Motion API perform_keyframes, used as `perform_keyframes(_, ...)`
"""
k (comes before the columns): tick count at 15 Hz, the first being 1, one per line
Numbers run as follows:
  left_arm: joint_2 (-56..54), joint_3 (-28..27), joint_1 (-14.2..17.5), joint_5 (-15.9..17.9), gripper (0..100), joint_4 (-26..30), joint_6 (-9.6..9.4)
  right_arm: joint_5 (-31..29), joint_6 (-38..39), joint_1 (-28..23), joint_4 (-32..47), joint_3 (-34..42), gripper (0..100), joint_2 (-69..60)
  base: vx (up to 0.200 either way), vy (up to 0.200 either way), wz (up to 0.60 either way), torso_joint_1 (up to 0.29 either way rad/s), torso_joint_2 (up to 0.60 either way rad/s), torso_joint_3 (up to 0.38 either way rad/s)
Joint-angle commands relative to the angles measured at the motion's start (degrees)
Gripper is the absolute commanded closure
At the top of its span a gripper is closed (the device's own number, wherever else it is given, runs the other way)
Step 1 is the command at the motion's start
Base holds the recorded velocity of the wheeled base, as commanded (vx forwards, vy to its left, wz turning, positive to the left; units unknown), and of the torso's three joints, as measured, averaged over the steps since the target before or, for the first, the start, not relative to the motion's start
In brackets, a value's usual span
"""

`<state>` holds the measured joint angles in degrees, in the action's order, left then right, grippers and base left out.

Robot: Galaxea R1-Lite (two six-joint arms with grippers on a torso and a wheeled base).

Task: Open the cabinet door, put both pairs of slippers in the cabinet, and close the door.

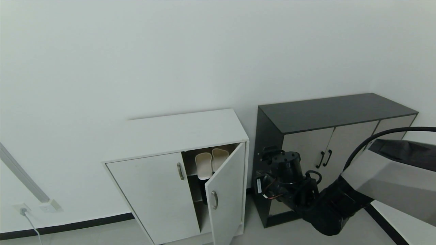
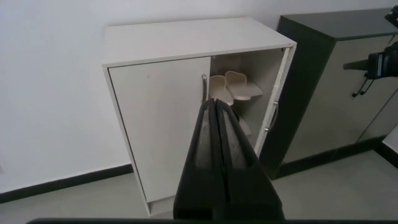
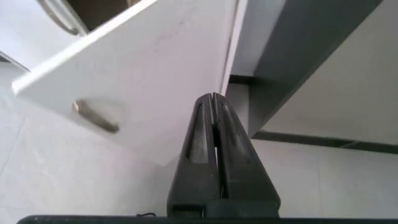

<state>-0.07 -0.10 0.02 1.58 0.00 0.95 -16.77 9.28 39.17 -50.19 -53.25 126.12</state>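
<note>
Cabinet door (image 1: pixel 226 190), the right-hand leaf of the white cabinet (image 1: pixel 184 131), stands partly open. It is swung out toward the robot on hinges at its right edge, with a bar handle (image 1: pixel 214 200) near the free edge. It looks like a light, stiff board that should swing with little force. A flat push on its outer face near the free edge would likely shut it, and the handle is the place to grip if it must be pulled. A beige pair of slippers (image 1: pixel 211 162) lies side by side on the upper shelf inside, and a dark shape on the shelf below is too shadowed to name. The left door (image 1: pixel 153 194) is shut. The right gripper (image 3: pixel 214 98) hangs just beside the open door's outer face, jaws pressed together and holding nothing. The left gripper (image 2: pixel 216 106), farther back and facing the cabinet front, has its jaws closed and empty too. A black-topped cabinet (image 1: pixel 333 112) stands just right of the white one, leaving a narrow gap, and the right arm sits in front of the black-topped one, so arm and swinging door could crowd each other.
</note>
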Motion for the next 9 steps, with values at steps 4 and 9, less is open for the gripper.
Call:
perform_keyframes(4, 0.07, 0.01, 0.06, 0.00, 100, 0.00, -0.07, 3.06, 0.22, 0.21, -1.75, 2.45, 100, -0.09, 0.000, 0.000, 0.30, -0.002, 0.00, 0.002)
perform_keyframes(9, 0.07, 0.01, 0.06, 0.00, 100, 0.00, 0.02, 4.12, -0.14, 0.38, -6.85, 5.70, 100, 0.97, 0.000, 0.000, 0.00, 0.000, 0.00, 0.000)
